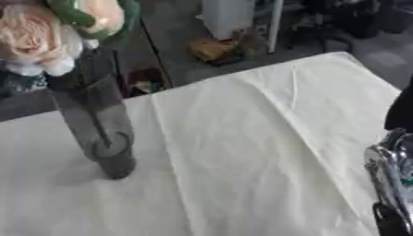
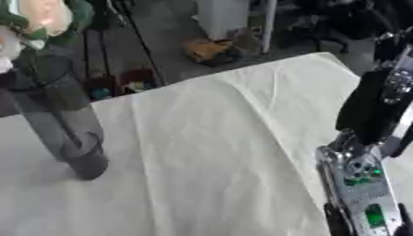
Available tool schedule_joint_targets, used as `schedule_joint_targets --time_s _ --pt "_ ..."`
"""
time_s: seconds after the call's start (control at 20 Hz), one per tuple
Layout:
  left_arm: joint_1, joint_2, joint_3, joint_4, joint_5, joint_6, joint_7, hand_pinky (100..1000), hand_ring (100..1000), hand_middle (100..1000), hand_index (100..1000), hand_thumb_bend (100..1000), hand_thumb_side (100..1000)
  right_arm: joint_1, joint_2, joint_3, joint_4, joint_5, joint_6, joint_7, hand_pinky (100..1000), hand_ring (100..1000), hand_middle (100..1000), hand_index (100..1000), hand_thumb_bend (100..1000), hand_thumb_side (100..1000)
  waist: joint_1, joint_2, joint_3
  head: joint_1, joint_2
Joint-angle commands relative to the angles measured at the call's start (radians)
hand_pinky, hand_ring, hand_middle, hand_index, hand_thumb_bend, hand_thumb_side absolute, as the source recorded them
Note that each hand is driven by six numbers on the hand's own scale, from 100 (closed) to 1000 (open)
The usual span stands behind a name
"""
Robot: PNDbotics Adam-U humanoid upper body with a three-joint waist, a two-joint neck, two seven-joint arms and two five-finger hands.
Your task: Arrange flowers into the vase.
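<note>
A tall dark glass vase point(image 1: 101, 129) stands on the left of the table, which is covered with a cream cloth point(image 1: 242, 152). Flowers are in the vase: a pale peach and white bloom point(image 1: 32, 37) and a peach bud wrapped in green leaves point(image 1: 97, 16) rise above its rim. Stems show dimly through the glass. My right forearm point(image 2: 355, 184), silver with green lights, hangs at the right edge, far from the vase, and runs out of the bottom of the picture. Only part of my right hand shows.
The table's far edge point(image 1: 242, 76) runs diagonally up to the right. Beyond it on the floor lie a yellow object point(image 1: 214, 48), a white box point(image 1: 230, 16) and a dark red item point(image 1: 145, 78). The cloth has creases.
</note>
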Motion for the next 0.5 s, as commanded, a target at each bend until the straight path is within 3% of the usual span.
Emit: schedule_joint_targets --time_s 0.05,0.15,0.3,0.5 --pt "-0.024 0.020 0.014 0.042 -0.023 0.046 -0.094 1000 1000 1000 1000 100 310 -0.015 -0.016 -0.005 -0.013 -0.003 -0.007 -0.007 729 816 759 832 100 675 -0.008 -0.017 -0.001 -0.004 -0.017" --pt "-0.024 0.018 0.019 0.063 -0.023 0.042 -0.110 1000 1000 1000 1000 100 261 -0.014 -0.016 -0.006 -0.013 -0.003 -0.007 -0.009 729 816 759 832 100 670 -0.007 -0.016 0.001 -0.005 -0.018" --pt "-0.023 0.019 0.020 0.072 -0.011 0.036 -0.116 1000 1000 1000 1000 100 356 -0.013 -0.016 -0.005 -0.013 -0.003 -0.005 -0.012 728 815 758 831 100 669 -0.007 -0.017 0.003 -0.005 -0.014" --pt "-0.024 0.024 0.023 0.067 -0.007 0.031 -0.117 1000 1000 1000 1000 100 389 -0.012 -0.015 -0.005 -0.013 -0.003 -0.004 -0.013 728 815 757 831 100 667 -0.008 -0.019 0.003 -0.004 -0.013"
